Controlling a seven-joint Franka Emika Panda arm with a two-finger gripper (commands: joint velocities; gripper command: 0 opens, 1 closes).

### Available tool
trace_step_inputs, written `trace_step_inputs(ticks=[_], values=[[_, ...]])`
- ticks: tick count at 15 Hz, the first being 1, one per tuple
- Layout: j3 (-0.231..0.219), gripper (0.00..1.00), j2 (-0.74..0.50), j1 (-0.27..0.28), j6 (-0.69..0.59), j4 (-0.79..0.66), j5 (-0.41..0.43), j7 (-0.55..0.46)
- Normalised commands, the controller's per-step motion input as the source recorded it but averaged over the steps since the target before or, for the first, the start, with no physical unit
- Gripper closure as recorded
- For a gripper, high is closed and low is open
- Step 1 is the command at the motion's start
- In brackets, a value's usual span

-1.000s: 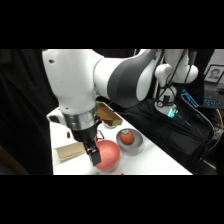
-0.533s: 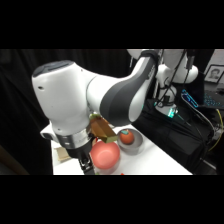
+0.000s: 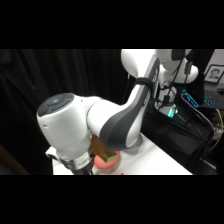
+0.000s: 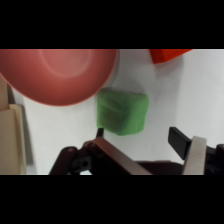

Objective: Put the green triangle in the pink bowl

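Since a second ago the arm has been lowered over the bench point(image 4: 200, 95), so that the gripper point(image 4: 145, 137), its fingers held apart, is now above the green triangle point(image 4: 122, 111), which lies ungrasped just beside the pink bowl point(image 4: 57, 72).

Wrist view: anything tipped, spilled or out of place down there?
Nothing stands out. The green block sits flat on the table just outside the upright pink bowl, below the open gripper fingers.
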Motion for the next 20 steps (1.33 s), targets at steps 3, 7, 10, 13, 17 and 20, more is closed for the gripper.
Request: trace_step_inputs(ticks=[3, 7, 10, 13, 17, 20], values=[[-0.019, 0.00, 0.25, 0.006, 0.06, 0.29, 0.119, 0.04], [-0.004, 0.00, 0.20, 0.009, 0.06, 0.24, 0.116, 0.03], [-0.011, 0.00, 0.19, 0.020, 0.07, 0.22, 0.095, 0.03], [-0.008, 0.16, 0.17, 0.007, 0.06, 0.23, 0.101, 0.02], [-0.007, 0.50, 0.12, 0.006, 0.08, 0.20, 0.099, 0.02], [-0.013, 0.71, 0.11, 0.012, 0.09, 0.18, 0.087, 0.02]])
